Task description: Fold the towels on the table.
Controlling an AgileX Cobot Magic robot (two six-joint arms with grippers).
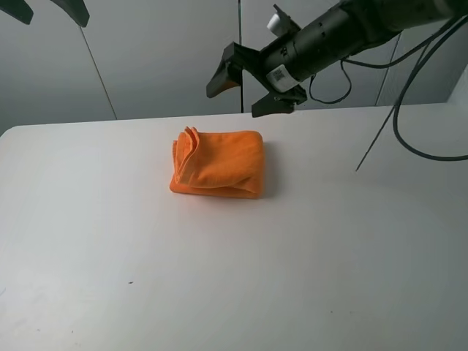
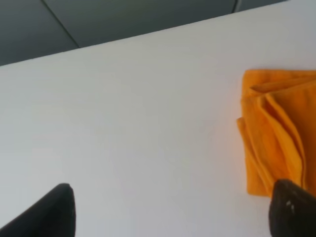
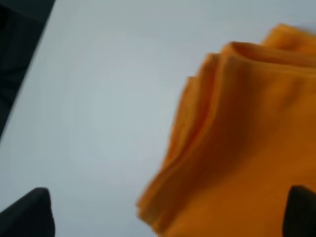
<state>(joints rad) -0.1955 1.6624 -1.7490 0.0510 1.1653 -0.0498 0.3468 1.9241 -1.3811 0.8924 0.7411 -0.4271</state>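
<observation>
The orange towel (image 1: 219, 164) lies folded into a thick small rectangle on the white table (image 1: 110, 241), a little behind its middle. Its layered edges face left. No label shows. My right gripper (image 1: 250, 88) hangs open and empty in the air just above and behind the towel. The right wrist view shows the towel (image 3: 237, 148) close below the spread fingers (image 3: 29, 212). My left gripper (image 1: 44, 9) is raised at the far left top corner, open and empty. The left wrist view shows the towel (image 2: 279, 133) off to one side and bare table (image 2: 123, 123).
Black cables (image 1: 409, 110) hang from the right arm over the table's back right part. A grey wall (image 1: 146, 58) stands behind the table's far edge. A tiny dark speck (image 1: 131, 282) lies on the front left of the table.
</observation>
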